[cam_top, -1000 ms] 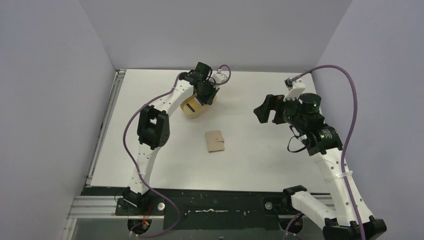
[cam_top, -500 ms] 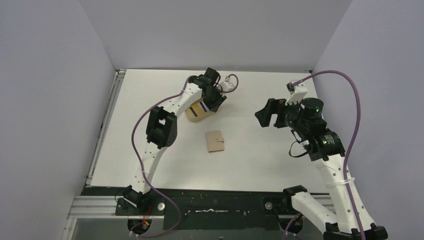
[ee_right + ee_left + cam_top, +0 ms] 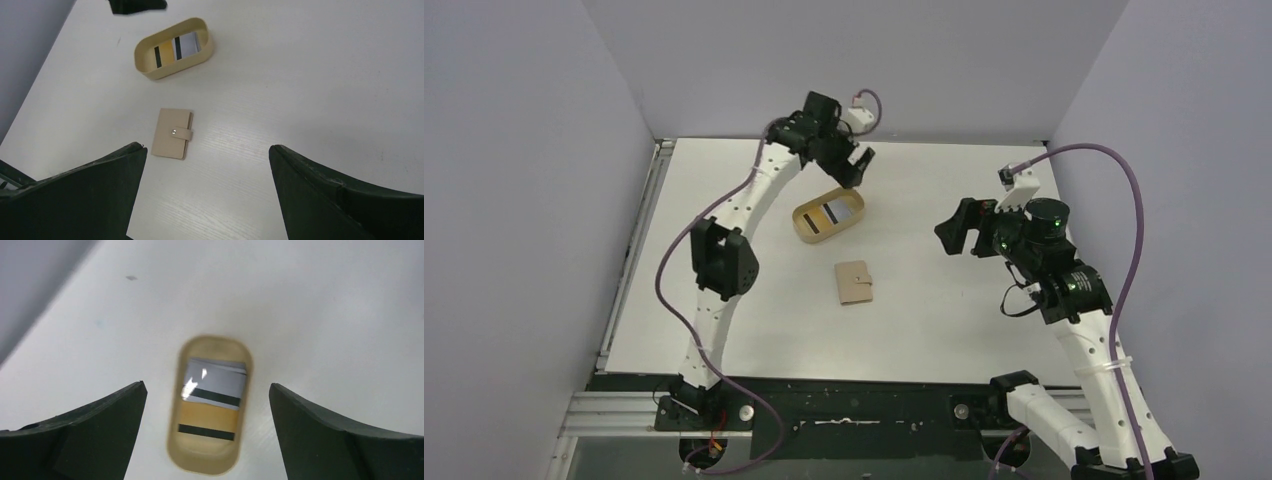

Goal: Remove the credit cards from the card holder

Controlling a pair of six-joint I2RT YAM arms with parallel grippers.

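Note:
The closed tan card holder (image 3: 855,282) lies flat on the white table, snap tab fastened, also in the right wrist view (image 3: 172,133). At least three credit cards lie inside the oval tan tray (image 3: 803,228): two stacked whitish cards, the upper with a black stripe, and a yellowish card (image 3: 209,418) with a black stripe. My left gripper (image 3: 856,166) hangs open above the tray's far end, nothing between its fingers (image 3: 207,386). My right gripper (image 3: 960,226) is open and empty, held high right of the card holder (image 3: 207,147).
The tray (image 3: 172,70) stands behind the card holder, toward the back of the table (image 3: 944,300). Grey walls close in the left, back and right sides. A rail runs along the table's left edge (image 3: 639,250).
My left gripper opened, rose and drew back from the tray. The cards in the tray, partly hidden under it before, now show fully. The right arm barely moved.

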